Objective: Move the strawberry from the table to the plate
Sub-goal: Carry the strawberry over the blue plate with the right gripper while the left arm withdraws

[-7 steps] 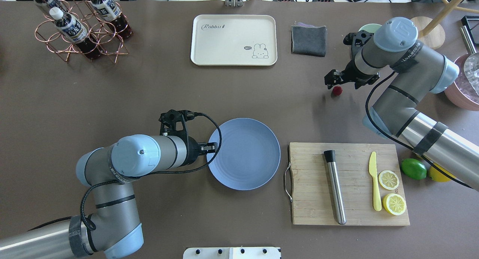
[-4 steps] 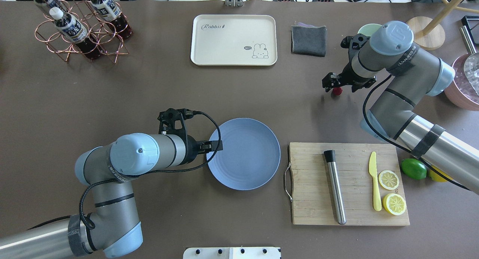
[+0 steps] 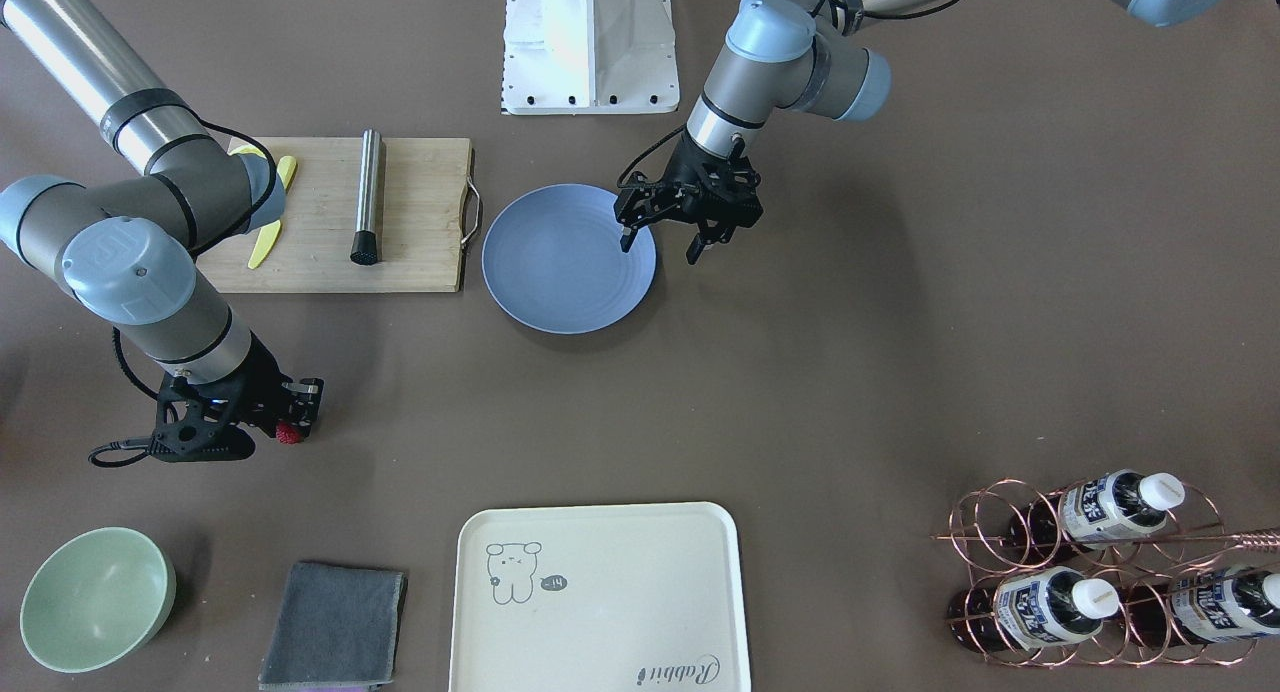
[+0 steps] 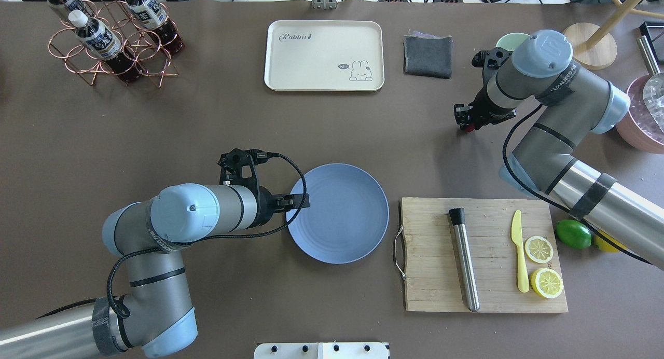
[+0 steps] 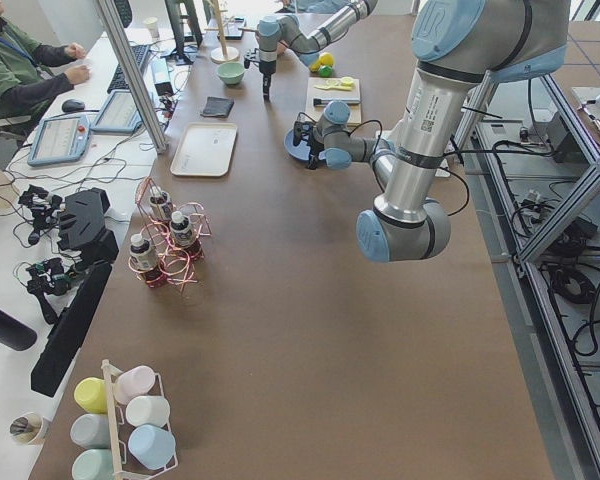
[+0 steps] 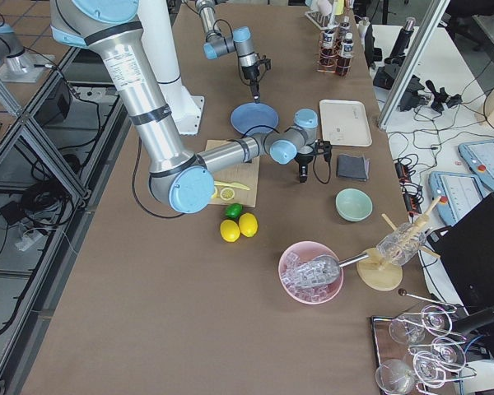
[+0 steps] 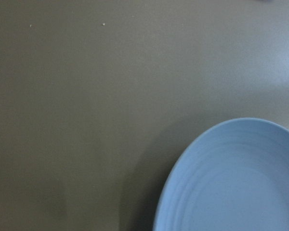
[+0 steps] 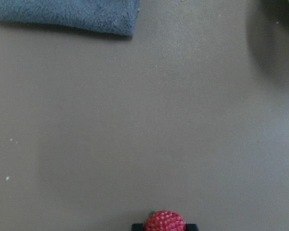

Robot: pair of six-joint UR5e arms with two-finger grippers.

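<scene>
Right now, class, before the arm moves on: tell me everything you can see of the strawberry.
The strawberry is tiny, roundish and red, with a bumpy, bead-like surface and a small green bit at one edge. It looks artificial rather than fresh. It sits between the fingertips of the right gripper, which appear closed on it, low over the brown table, well away from the plate. Whether it touches the table cannot be told.

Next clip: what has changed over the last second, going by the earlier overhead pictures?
The right pincer came down over the strawberry and closed on it; the strawberry still sits on the table. The left pincer opened wide by the rim of the plate, which has not moved.
</scene>
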